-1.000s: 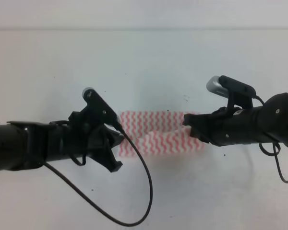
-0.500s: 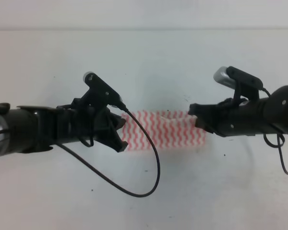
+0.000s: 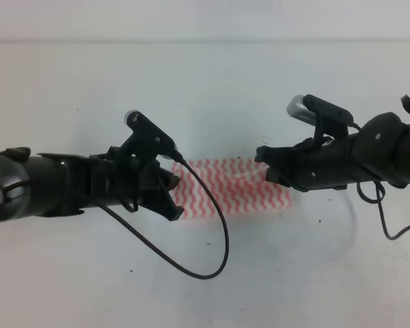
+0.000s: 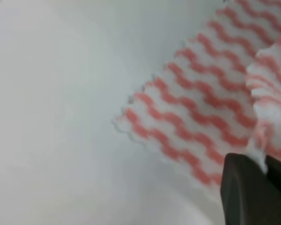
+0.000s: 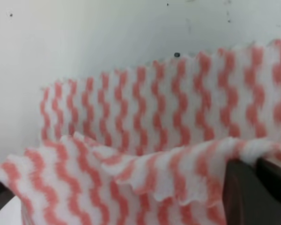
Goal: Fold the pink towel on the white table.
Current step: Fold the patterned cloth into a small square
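Observation:
The pink towel (image 3: 232,190) lies in the middle of the white table (image 3: 205,89), its near edge lifted off the surface. My left gripper (image 3: 172,197) is at the towel's left end. In the left wrist view a raised, ruffled edge of the towel (image 4: 201,112) is pinched in that gripper (image 4: 264,171), whose jaws are shut. My right gripper (image 3: 266,165) is at the towel's right end. The right wrist view shows it (image 5: 258,165) shut on a lifted edge of the towel (image 5: 145,126), which drapes over the flat layer behind.
A black cable (image 3: 215,239) loops from the left arm down onto the table in front of the towel. Tiny dark specks (image 3: 320,220) dot the tabletop. The table's far edge (image 3: 205,42) runs across the top of the high view.
Both grippers have carried the towel's near edge up and toward the far side. The left gripper has shifted right and away. The right gripper rose, then moved slightly left.

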